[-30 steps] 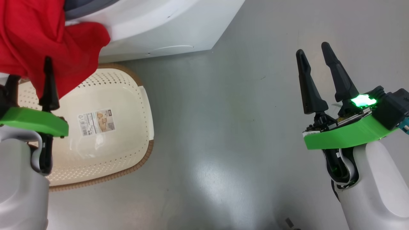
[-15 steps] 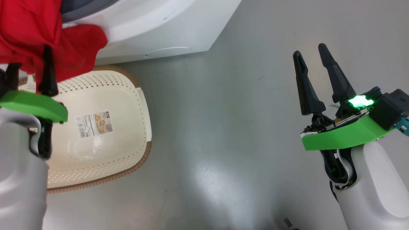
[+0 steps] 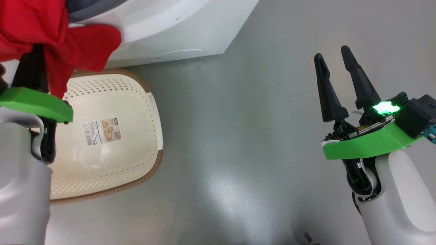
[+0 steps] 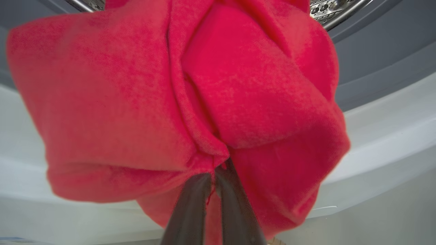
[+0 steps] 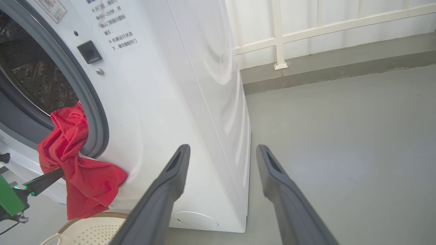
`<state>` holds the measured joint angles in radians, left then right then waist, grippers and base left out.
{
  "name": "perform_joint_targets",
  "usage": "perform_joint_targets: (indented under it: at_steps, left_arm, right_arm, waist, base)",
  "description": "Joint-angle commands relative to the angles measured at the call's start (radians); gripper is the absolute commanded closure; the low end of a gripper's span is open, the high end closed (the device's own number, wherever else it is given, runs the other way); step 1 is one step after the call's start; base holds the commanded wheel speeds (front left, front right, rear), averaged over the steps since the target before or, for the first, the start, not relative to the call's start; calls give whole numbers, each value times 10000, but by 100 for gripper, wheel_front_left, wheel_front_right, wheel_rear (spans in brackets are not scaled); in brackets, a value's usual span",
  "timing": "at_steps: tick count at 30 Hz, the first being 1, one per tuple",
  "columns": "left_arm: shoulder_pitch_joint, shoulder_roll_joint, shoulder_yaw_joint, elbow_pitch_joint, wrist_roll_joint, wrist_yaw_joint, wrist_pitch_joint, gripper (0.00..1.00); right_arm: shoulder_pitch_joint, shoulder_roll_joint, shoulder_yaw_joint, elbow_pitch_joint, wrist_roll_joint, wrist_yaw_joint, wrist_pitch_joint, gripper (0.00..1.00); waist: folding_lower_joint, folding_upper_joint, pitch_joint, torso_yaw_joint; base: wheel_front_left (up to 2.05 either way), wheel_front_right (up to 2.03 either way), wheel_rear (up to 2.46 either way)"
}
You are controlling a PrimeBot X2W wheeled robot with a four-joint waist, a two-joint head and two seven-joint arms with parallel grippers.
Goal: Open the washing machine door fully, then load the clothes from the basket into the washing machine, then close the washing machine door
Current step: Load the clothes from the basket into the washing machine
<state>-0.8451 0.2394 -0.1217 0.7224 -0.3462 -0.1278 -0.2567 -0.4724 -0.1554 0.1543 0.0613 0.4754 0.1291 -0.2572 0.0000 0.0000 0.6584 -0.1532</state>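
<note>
Plain red clothes (image 3: pixel 41 30), white washing machine (image 3: pixel 170 27), cream perforated basket (image 3: pixel 136 112) with brown rim, grey floor (image 3: pixel 238 136).

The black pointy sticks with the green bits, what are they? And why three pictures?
They are a robot's two hands, called grippers. One picture looks down from the robot's head; the other two come from cameras on its wrists. The left gripper is pinched shut on a red garment that hangs out of the round opening of the washing machine. The right gripper is open and holds nothing, above the grey floor. A cream basket sits on that floor beside the machine.
</note>
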Motion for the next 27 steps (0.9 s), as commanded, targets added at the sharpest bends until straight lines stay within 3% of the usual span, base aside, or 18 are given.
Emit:
perform_joint_targets:
  at_steps: [1,9,20,27]
  left_arm:
    - [167,373,241,-319,-9,-28,-51,100]
    - [664,204,420,-1209,108,-29,-51,100]
    - [1273,62,933,-3799,790,10,-51,100]
    - [102,127,784,-3499,912,12,20,100]
  right_arm:
    - [227,69,171,-213,-6,16,-46,0]
    - [232,37,230,-169,49,16,-46,0]
    - [348,52,172,-165,79,16,-46,0]
    - [230,110,317,-157,104,16,-46,0]
  waist:
    - [0,0,-11,29]
    - [0,0,-104,77]
    - [0,0,-143,189]
    - [0,0,-42,130]
  base:
    - [0,0,0]
    - [0,0,0]
    - [0,0,0]
    - [0,0,0]
